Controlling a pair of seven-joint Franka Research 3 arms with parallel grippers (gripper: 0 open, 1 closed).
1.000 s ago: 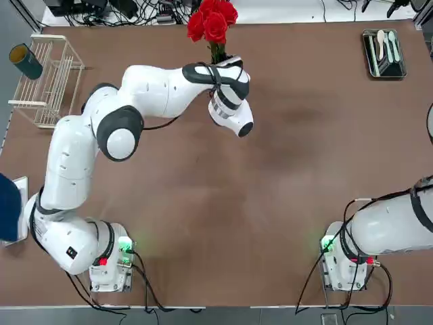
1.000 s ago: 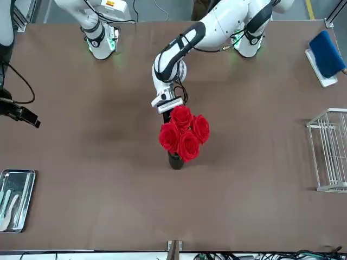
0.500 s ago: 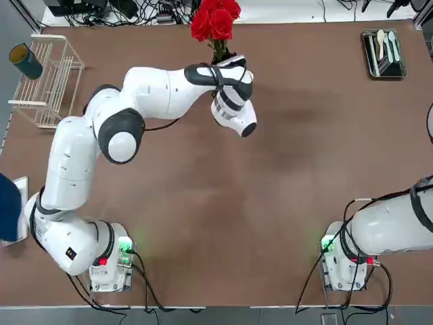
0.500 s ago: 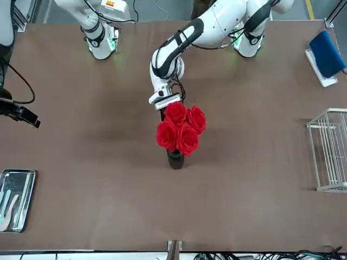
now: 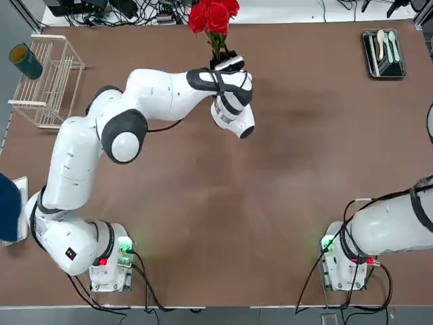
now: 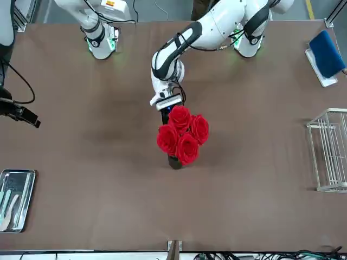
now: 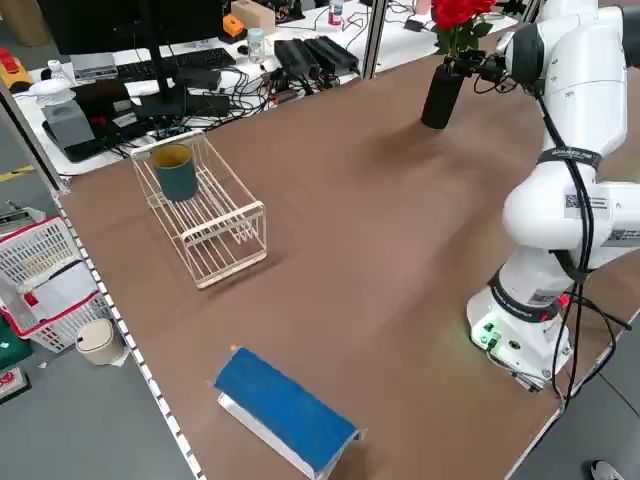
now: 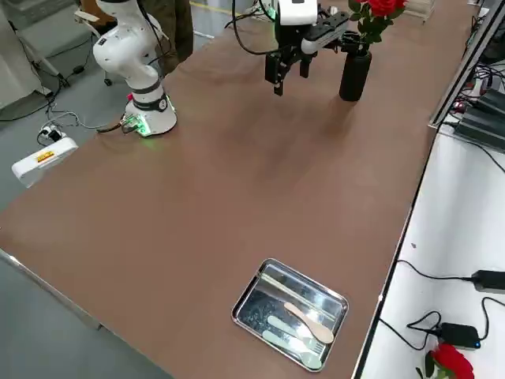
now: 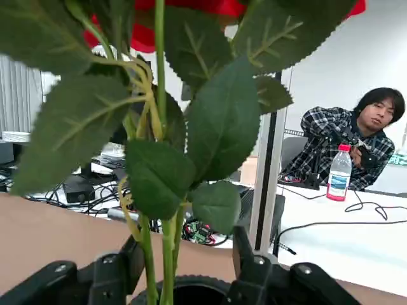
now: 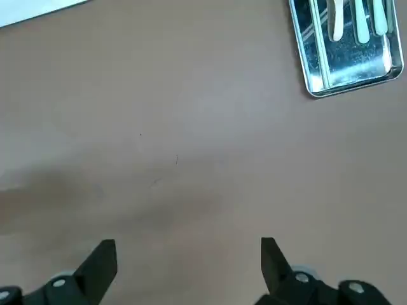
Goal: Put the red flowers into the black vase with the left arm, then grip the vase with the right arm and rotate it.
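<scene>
One bunch of bright red rose-like flowers with green leaves (image 5: 214,15) dips over the tall matte black vase (image 8: 355,76)

Top view: over the last half second the blooms have shifted slightly towards the far edge, a small correction, I judge, to seat the stems. The glossy white left arm (image 5: 159,91) reaches across to them; the white right arm (image 5: 396,227) is parked at the other side.

Front view: the blooms have dropped a little and now cover more of the vase, which stands in the same spot on the brown table (image 6: 108,206).

Left side view: what the blooms hide from the front shows here. The vase stands upright near the table's far edge, flowers above its mouth.

Right side view: the flowers lean to one side above the vase; how deep the stems go, I cannot tell.

Left wrist view: the left gripper (image 9: 188,241), at the vase mouth, is partly open, its fingers apart on either side of the green stems (image 9: 168,254) with room to spare. It seems not to clamp them, so release looks under way.

Right wrist view: the right gripper (image 10: 188,243) hangs wide open and empty over the table, near the metal tray (image 10: 356,67). Gripping and turning the vase remain undone.
</scene>
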